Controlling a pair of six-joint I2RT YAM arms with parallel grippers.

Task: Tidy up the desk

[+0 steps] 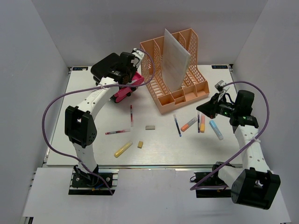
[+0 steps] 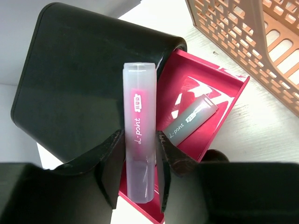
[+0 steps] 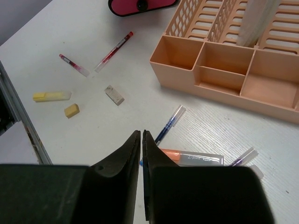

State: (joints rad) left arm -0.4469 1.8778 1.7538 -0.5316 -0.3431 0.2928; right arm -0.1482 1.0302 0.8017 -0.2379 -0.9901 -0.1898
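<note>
The white desk [image 1: 163, 151] carries scattered stationery. My left gripper [image 2: 139, 154] is shut on a frosted pink highlighter [image 2: 139, 116] and holds it over an open pink-red drawer [image 2: 226, 95], which has a grey highlighter [image 2: 189, 122] lying in it. In the top view the left gripper [image 1: 126, 74] is at the back left, above the drawer [image 1: 122, 94]. My right gripper [image 3: 141, 140] is shut and empty. It hovers over the desk's right side [image 1: 204, 109], near a blue pen [image 3: 169, 123] and an orange highlighter [image 3: 191, 157].
An orange desk organizer [image 1: 180, 88] with a white sheet stands at the back centre. The pink-red drawer is pulled out of a black drawer unit. Loose on the desk: two red pens [image 1: 131, 115], a grey eraser [image 1: 150, 127], a yellow highlighter [image 1: 123, 149], a yellow eraser [image 1: 140, 144], a blue highlighter [image 1: 216, 129].
</note>
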